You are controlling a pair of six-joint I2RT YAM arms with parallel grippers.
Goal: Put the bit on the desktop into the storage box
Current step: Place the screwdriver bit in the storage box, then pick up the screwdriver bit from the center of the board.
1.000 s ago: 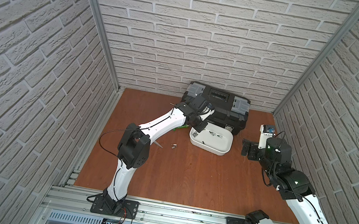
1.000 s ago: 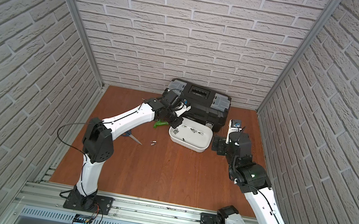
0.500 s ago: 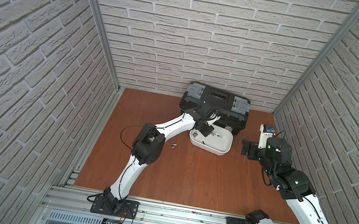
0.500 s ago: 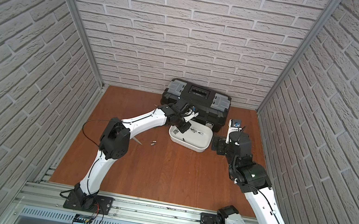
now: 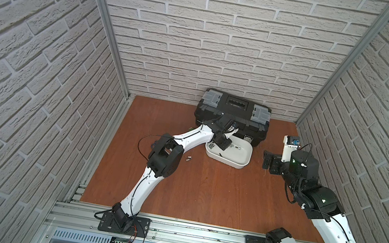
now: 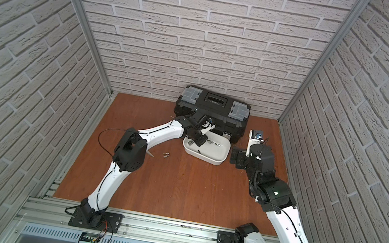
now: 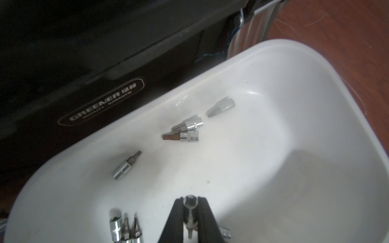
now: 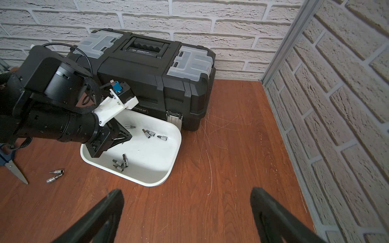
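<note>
The white storage box sits on the reddish-brown desktop in front of a black toolbox. My left gripper hangs low over the box's left end, shut on a small silver bit that stands between its black fingers. Several more bits lie inside the box. Two bits lie on the desktop left of the box. My right gripper is open above bare wood to the right of the box.
The black toolbox with grey latches stands against the back wall, touching the box's far side. Scissors lie on the wood to the left of the loose bits. Brick walls close in three sides.
My left arm has swung to the right, carrying its gripper from the box's left edge to above the box's inside. The right arm has not moved.
</note>
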